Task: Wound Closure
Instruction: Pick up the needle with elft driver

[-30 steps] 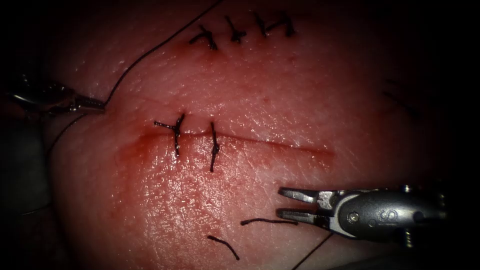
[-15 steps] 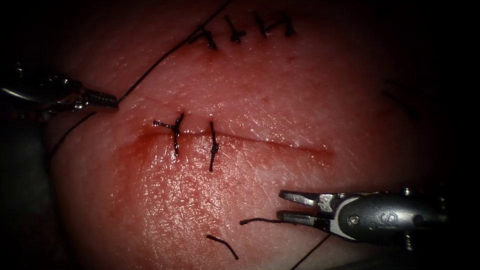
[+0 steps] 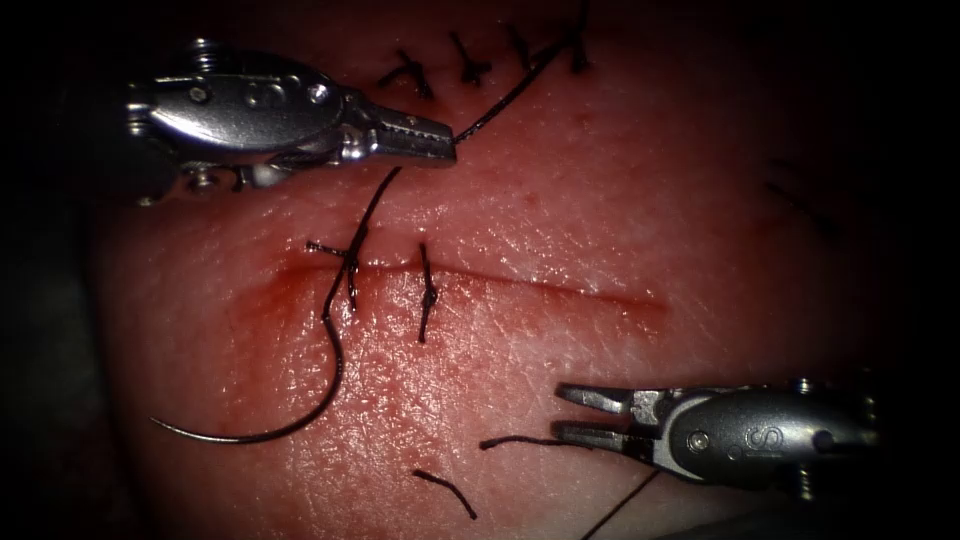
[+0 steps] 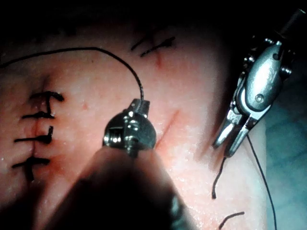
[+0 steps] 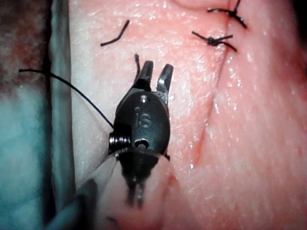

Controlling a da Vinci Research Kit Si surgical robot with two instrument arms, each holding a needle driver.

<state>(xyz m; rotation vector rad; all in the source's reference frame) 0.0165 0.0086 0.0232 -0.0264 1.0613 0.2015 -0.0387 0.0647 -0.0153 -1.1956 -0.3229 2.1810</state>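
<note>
**A:** Jaws first: what does each one hold?

**B:** The right tool (image 3: pixel 558 410) hovers over the near right part of the tissue (image 3: pixel 600 200), on the near side of the cut (image 3: pixel 560 290). Its jaws are parted and hold nothing. A cut end of thread (image 3: pixel 530 441) lies just beside the lower jaw, and another cut end (image 3: pixel 447 492) lies nearer the tissue's front edge.

**A:** And the needle?

**B:** The needle (image 3: pixel 320 412) lies on the tissue's surface on the near side of the cut, towards its left end. The curve sweeps out to the left and I can't see either end buried. Neither tool grips it. It hangs on the thread (image 3: pixel 372 210), which runs up across the leftmost stitch (image 3: pixel 352 265), next to the second stitch (image 3: pixel 428 295).

**A:** The left tool?

**B:** The left tool (image 3: pixel 445 152) is closed on that thread, on the far side of the cut, above its left end. A second strand runs from its jaws towards the far edge, past the far row of stitches (image 3: pixel 470 65).

**A:** What has just changed?

**B:** A second ago the left tool was at the tissue's left edge with the thread, and the needle was out of sight. It has since swung in over the tissue, and the needle has come along with it. The right tool has barely moved.

**A:** Meaning?

**B:** My judgement is that the needle is now within reach of the stretch of cut to the right of the two stitches, which is unstitched.
</note>
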